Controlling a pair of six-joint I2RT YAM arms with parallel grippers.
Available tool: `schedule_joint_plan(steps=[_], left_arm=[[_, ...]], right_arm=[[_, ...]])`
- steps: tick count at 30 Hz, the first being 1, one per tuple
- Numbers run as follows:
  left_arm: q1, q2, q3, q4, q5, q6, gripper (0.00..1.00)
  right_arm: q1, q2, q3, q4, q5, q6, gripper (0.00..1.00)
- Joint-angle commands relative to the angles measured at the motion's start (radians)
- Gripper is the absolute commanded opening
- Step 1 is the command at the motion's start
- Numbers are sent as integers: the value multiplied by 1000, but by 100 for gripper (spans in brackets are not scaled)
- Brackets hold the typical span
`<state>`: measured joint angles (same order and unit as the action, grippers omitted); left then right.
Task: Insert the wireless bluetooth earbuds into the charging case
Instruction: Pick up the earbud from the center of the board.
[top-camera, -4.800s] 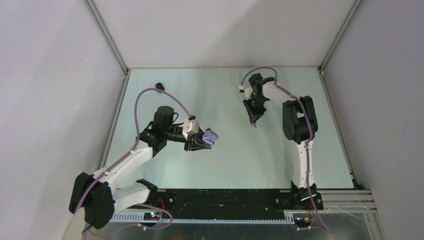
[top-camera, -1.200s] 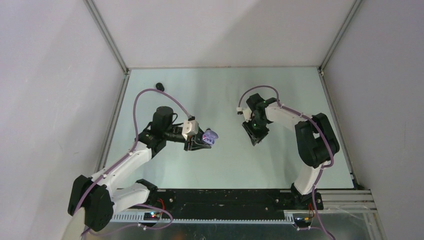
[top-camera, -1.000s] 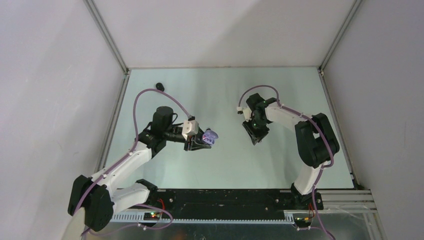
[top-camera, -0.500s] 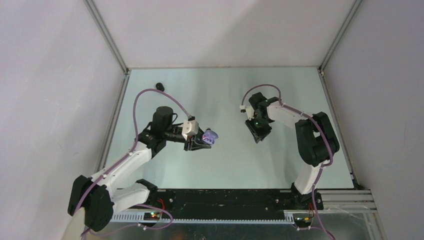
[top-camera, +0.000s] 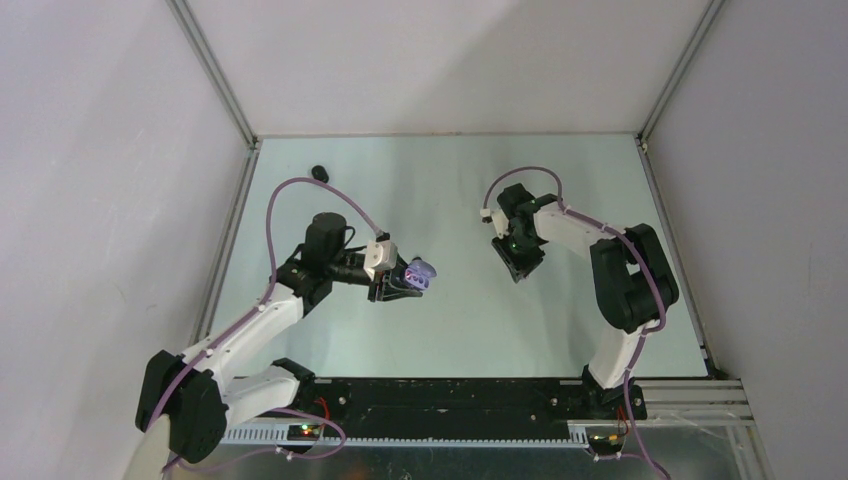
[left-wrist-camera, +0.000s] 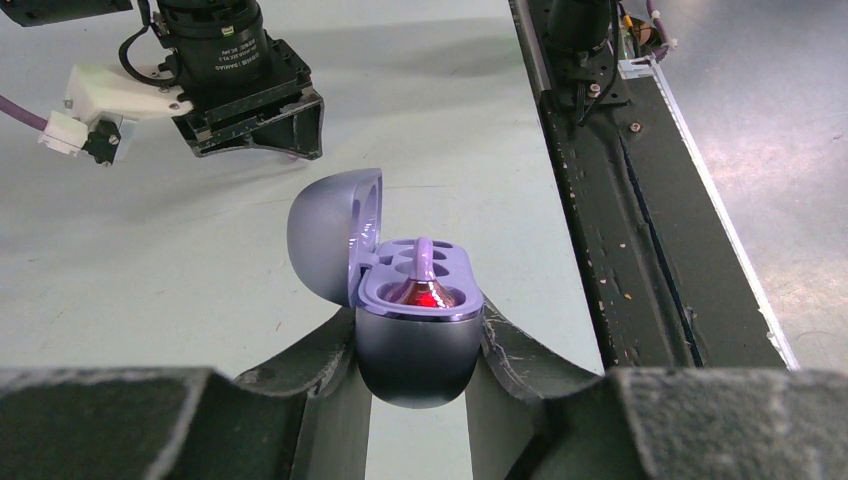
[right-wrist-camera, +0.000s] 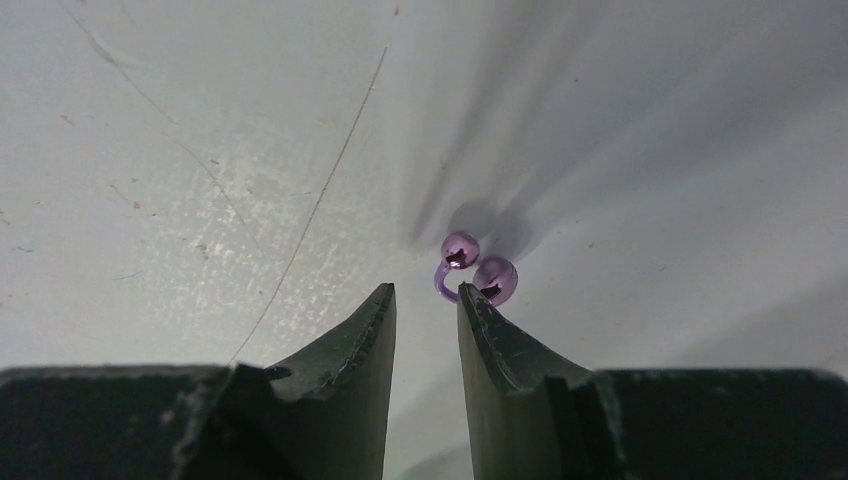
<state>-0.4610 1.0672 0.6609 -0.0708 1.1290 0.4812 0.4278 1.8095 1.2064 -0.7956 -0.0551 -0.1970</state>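
My left gripper is shut on the pale purple charging case and holds it above the table with its lid open. One purple earbud sits in the case's near socket, stem up, over a red light. The far socket looks empty. My right gripper is low over the table, its jaws narrowly open with nothing between them. A second purple earbud lies on the table just past the right fingertip. The right gripper is to the right of the case.
A small black thing lies near the table's far left edge, too small to identify. The enclosure's metal frame and grey walls bound the table. The black base rail runs along the near edge.
My right gripper has come nearer since the oldest frame, then shifted slightly right and away over the last second. The left gripper and case have not moved.
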Motion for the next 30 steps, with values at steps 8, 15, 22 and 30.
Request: schedule_joint_plan(steps=[8, 15, 22, 30], left_arm=[[-7, -18, 19, 7, 10, 29, 0], [-8, -11, 20, 6, 11, 28, 0], [-7, -9, 21, 7, 10, 29, 0], [-7, -8, 20, 8, 10, 29, 0]], right_arm=[[-5, -13, 10, 68, 96, -73, 34], [-10, -14, 11, 92, 93, -113, 34], [-20, -21, 11, 113, 108, -145, 31], [-39, -25, 11, 135, 120, -177, 22]])
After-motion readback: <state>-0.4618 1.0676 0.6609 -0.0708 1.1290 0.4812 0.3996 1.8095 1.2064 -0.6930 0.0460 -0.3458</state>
